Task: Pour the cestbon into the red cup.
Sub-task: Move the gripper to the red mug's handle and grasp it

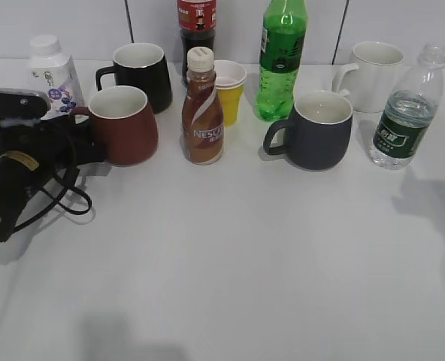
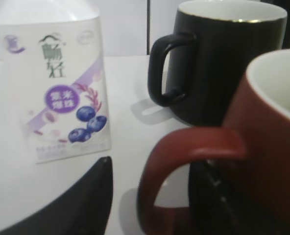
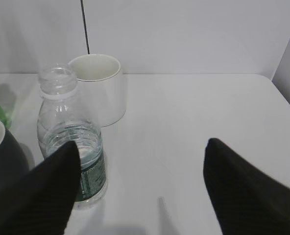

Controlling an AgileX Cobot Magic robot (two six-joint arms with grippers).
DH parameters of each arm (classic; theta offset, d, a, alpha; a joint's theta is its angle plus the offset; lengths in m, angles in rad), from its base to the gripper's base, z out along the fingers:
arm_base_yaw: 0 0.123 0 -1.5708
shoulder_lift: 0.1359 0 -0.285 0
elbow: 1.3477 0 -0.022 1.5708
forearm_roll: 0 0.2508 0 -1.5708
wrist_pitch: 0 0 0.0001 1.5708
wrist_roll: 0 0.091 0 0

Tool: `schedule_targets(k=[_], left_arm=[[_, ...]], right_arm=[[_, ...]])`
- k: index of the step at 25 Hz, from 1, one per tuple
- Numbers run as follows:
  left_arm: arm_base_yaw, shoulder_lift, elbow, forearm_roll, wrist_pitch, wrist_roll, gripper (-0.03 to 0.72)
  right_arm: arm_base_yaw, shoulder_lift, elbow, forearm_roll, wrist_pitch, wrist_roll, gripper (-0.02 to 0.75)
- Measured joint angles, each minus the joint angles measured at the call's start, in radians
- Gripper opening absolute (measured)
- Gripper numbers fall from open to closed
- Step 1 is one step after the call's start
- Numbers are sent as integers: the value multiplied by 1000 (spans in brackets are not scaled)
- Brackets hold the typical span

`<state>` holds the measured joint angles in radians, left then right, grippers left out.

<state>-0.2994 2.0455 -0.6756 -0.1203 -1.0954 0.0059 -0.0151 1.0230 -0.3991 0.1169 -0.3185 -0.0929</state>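
Observation:
The red cup (image 1: 125, 124) stands at the left of the table, white inside, handle pointing left. My left gripper (image 1: 87, 143) is at that handle. In the left wrist view the handle of the red cup (image 2: 272, 137) lies between my left gripper's (image 2: 155, 164) two fingers, with a gap to the left finger, so it is open. The cestbon (image 1: 403, 120) stands uncapped at the far right, partly filled. In the right wrist view my right gripper (image 3: 142, 143) is open and empty, with the cestbon (image 3: 88, 156) just beyond its left finger. The right gripper is out of the exterior view.
Behind the red cup stand a black mug (image 1: 140, 71) and a white blueberry drink bottle (image 1: 53, 75). A Nescafe bottle (image 1: 202, 113), a yellow cup (image 1: 228, 90), a green soda bottle (image 1: 281, 60), a dark blue-grey mug (image 1: 320, 131) and a white mug (image 1: 373, 75) stand between the cup and the cestbon.

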Motion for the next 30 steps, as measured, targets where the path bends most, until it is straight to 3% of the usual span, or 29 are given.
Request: schedule_targets(k=[7,21,30], left_arm=[[0,38,-51,13,-5,-6,320],[1,69,-85,33,-31,-6,74],[1,27,-34,78,-10,-6,64]], right_arm=[[0,0,0,0,-1,0,587],[0,0,0,-12,-1,0,587],[0,0,0,-12,-2,1,587]])
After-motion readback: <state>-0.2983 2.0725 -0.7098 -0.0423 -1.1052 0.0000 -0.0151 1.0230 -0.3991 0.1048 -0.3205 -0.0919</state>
